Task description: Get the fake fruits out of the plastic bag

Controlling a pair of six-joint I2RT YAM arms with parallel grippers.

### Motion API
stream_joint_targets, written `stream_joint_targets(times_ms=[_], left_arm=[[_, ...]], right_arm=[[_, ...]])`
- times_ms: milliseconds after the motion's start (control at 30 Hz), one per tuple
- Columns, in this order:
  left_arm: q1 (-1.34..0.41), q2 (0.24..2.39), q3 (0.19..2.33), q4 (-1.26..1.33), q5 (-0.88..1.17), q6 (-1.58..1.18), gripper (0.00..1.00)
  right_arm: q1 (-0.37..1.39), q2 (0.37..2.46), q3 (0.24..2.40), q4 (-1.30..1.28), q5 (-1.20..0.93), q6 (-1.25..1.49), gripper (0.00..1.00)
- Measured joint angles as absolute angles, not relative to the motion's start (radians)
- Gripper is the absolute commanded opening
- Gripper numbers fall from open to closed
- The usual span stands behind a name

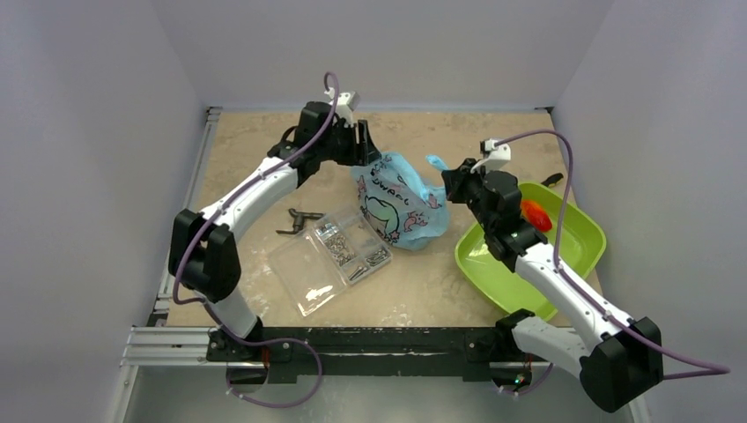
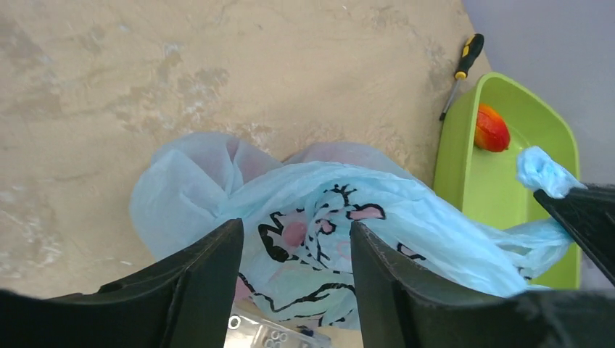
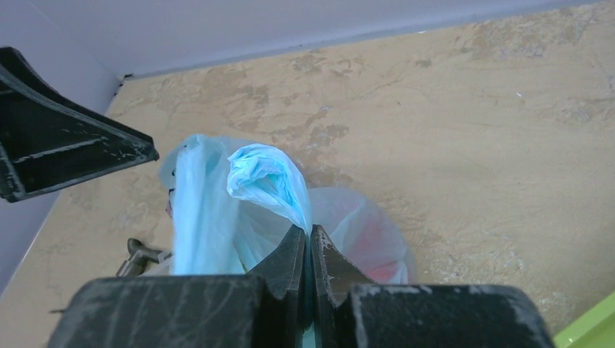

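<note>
The light-blue plastic bag (image 1: 398, 204) with its cartoon print lies mid-table. My right gripper (image 1: 454, 183) is shut on a twisted end of the bag (image 3: 270, 177), with the jaws pinched together on the film (image 3: 308, 235). A reddish fruit shows faintly through the bag's wall (image 3: 371, 243). My left gripper (image 1: 361, 145) is open at the bag's far left end, and the bag (image 2: 319, 217) shows between its spread fingers (image 2: 210, 268). I cannot tell if they touch it. One red-orange fake fruit (image 1: 535, 214) lies in the lime-green tray (image 1: 493, 264) and also shows in the left wrist view (image 2: 491, 128).
A clear compartment box (image 1: 330, 256) with small metal parts lies in front of the bag. Dark pliers (image 1: 299, 220) lie left of the box. A yellow-handled screwdriver (image 2: 464, 67) lies behind the tray (image 2: 526, 196). Walls close in the table at the back and both sides.
</note>
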State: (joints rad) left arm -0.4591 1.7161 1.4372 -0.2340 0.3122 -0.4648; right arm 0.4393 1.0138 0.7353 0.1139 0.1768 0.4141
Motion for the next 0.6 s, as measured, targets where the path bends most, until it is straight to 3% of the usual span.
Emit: stream_joint_targets(times_ms=[267, 600], left_arm=[[-0.646, 1.582, 1.397, -0.212, 0.146, -0.196, 0.65], [-0.878, 1.431, 1.192, -0.135, -0.052, 0.157, 0.89]], right_arm=[[0.438, 1.029, 0.765, 0.069, 0.136, 0.369, 0.00], [0.438, 1.026, 0.769, 0.029, 0.130, 0.348, 0.00]])
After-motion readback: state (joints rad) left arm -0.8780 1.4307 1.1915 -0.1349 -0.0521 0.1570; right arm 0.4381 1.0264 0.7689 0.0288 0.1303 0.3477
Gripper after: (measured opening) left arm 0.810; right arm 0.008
